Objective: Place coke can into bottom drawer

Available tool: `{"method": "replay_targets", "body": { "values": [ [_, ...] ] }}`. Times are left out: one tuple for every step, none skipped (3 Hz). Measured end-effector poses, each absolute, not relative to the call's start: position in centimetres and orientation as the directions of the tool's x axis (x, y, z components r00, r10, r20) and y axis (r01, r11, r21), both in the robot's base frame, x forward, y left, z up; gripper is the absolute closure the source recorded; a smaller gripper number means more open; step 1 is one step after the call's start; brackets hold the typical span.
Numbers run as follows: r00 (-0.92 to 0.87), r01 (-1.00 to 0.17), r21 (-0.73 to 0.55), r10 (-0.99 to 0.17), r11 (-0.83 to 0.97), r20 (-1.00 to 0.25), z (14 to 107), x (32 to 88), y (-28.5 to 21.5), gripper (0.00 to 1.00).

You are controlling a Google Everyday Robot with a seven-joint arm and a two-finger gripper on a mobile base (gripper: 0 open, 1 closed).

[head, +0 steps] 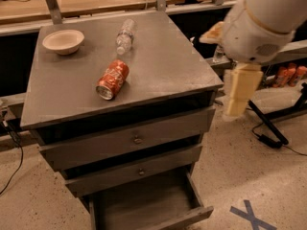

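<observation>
The coke can (112, 79), red with silver ends, lies on its side near the middle of the grey cabinet top (168, 66). The bottom drawer (139, 204) is pulled open below the two shut knobbed drawers, and nothing shows inside it. My gripper (238, 94) is a cream part hanging down from the big white arm (261, 18). It is to the right of the cabinet's right edge, higher than the cabinet top. It is well apart from the can and holds nothing I can see.
A clear plastic water bottle (125, 35) lies on its side at the back of the top. A beige bowl (63, 40) stands at the back left. Cables and a black stand leg (268, 126) lie on the floor at right. A blue tape X (250, 214) marks the floor.
</observation>
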State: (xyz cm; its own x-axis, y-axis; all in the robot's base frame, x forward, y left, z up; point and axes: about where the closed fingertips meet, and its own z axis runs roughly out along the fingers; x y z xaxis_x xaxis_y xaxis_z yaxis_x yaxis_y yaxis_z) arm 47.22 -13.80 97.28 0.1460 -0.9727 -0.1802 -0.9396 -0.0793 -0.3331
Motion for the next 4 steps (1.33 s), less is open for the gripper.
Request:
{"method": "replay_targets", "body": {
  "values": [
    [0.242,-0.919,-0.352,-0.958,-0.176,-0.152,97.4,47.2,-13.3,0.0],
    [0.242,-0.919,-0.352,-0.958,-0.176,-0.152,97.4,47.2,-13.3,0.0],
    [0.348,-0.903,-0.316,-0.926,-0.291,-0.144,96.2,47.0,-11.7,0.0],
    [0.567,-0.816,-0.264,-0.802,-0.514,-0.19,93.7,47.6,-7.1,0.0]
  ]
}}
